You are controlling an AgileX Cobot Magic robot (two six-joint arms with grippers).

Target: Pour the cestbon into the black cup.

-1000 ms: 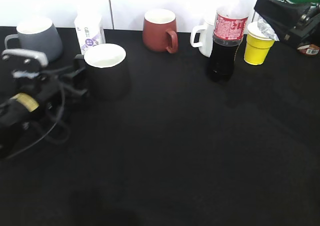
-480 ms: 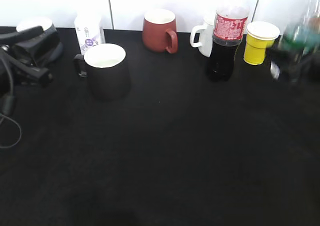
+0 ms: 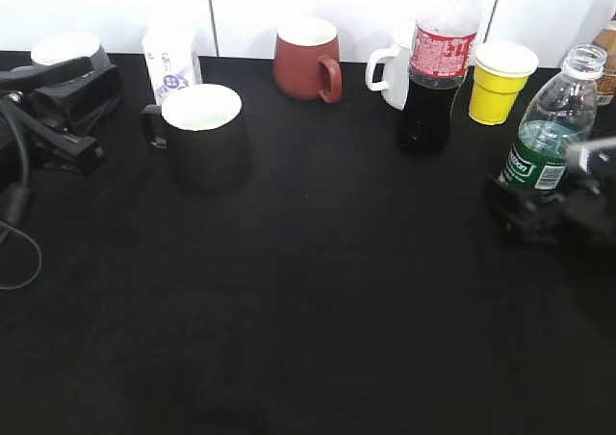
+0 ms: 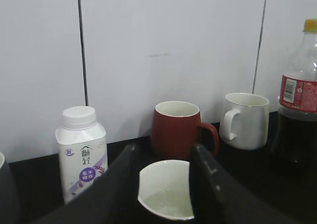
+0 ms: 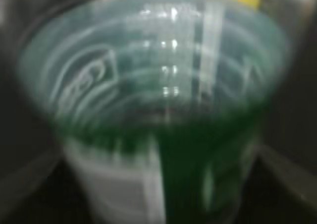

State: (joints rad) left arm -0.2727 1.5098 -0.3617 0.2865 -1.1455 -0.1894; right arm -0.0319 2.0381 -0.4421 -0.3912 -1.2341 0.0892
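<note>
The left arm (image 3: 53, 103) is made of black, blocky parts with flat edges. A thin black cable (image 3: 17, 218) is looped below it. Two wide, flat, dark fingers (image 4: 205, 184) with tiny pale specks are seen in the left wrist view. The right gripper (image 3: 553, 209) is black and chunky, with a light grey part at its side.

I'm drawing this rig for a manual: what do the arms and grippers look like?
Both arms are black. The left arm is blocky, with a thin black cable looping below it. Its gripper has two broad, flat, matte black fingers. The right gripper is a dark, blurred block, detail unclear.
</note>
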